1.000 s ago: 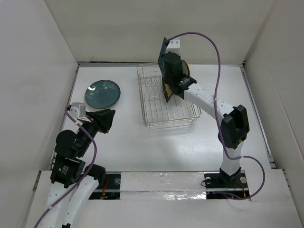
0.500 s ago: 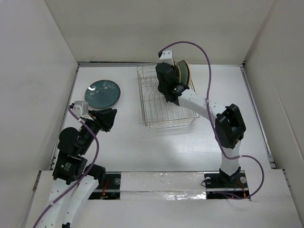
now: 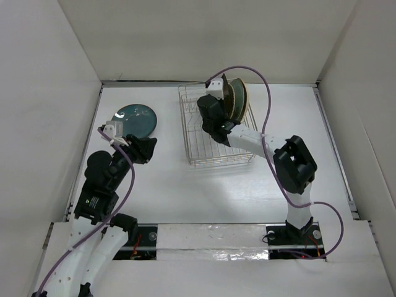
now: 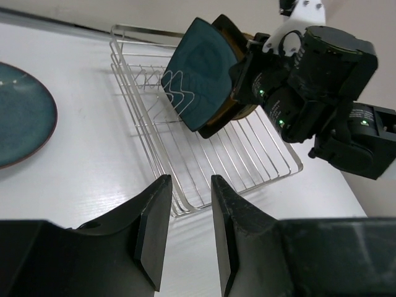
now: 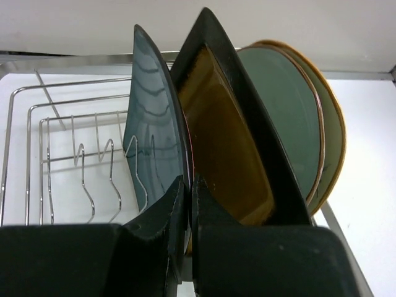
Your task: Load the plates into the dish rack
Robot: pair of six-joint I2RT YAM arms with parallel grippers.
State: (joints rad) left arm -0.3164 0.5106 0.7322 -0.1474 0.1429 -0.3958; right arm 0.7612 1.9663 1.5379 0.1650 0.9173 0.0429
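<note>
Right wrist view is showing me the right claw (image 5: 189, 185) clenched on the lower rim of a dark teal square glazed plate (image 5: 151, 124), which is standing on edge in the silver wire dish rack (image 5: 62, 124). It is leaning just beside a black square plate with an amber centre (image 5: 216, 142). Behind that, two round plates are standing, a teal-green one (image 5: 281, 124) and a tan-rimmed one (image 5: 334, 148).

I am judging these plates to be stiff, fairly heavy for a rim pinch, slick with glaze and liable to chip against a neighbour or a tine, so the rim is the only sensible hold.

The left claw (image 4: 189, 182) is hanging released with nothing between its fingers, near a dark teal round plate (image 4: 18, 117) lying flat on the white bench (image 4: 93, 154). I am expecting that one to skate when pushed, its low lip offering little to grab.

The claw is hiding the held plate's bottom edge, so I cannot tell whether it is sitting between tines. The rear plates' patterns are not showing, and the flat plate is cut off in the left wrist view.
</note>
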